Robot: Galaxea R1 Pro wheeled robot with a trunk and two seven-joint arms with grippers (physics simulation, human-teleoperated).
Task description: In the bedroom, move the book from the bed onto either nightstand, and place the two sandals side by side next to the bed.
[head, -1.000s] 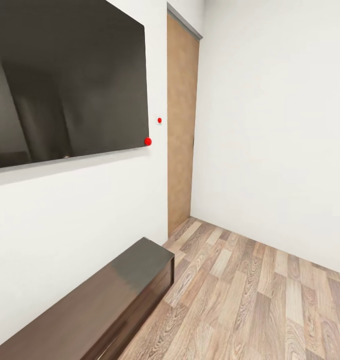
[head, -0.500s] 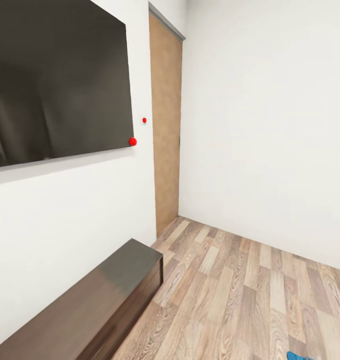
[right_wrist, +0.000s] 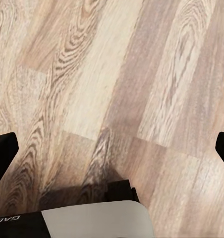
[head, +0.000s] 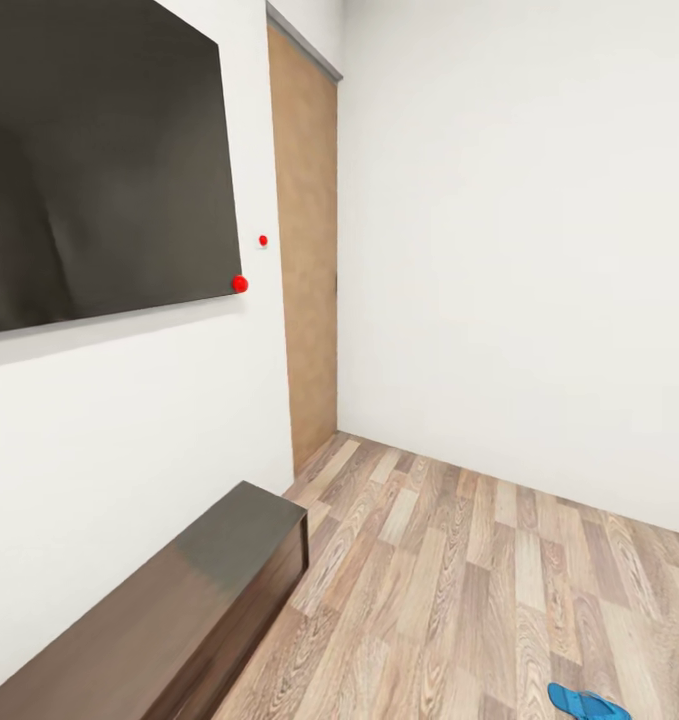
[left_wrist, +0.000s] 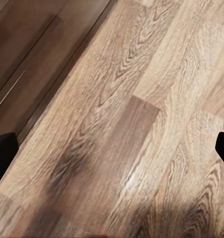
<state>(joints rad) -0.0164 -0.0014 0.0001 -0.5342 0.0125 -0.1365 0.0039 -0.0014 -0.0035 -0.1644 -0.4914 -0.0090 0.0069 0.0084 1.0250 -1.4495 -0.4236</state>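
One bright blue sandal [head: 584,702] lies on the wood-plank floor [head: 459,580] at the bottom right of the head view, cut off by the picture's edge. The book, the bed and the nightstand are out of view. In the left wrist view my left gripper [left_wrist: 112,151] hangs open over bare planks, its dark fingertips [left_wrist: 0,153] at the picture's two sides. In the right wrist view my right gripper [right_wrist: 112,148] is open too, above the floor, with nothing between its fingers.
A long, low dark wooden cabinet [head: 169,620] runs along the left wall under a large black screen [head: 89,170]. A brown door [head: 304,260] stands in the corner beyond it. White walls close the room behind. My own base [right_wrist: 92,220] shows under the right gripper.
The whole head view has swung to the right: screen, cabinet and door have slid left in the picture, and the blue sandal has come further into sight at the bottom right.
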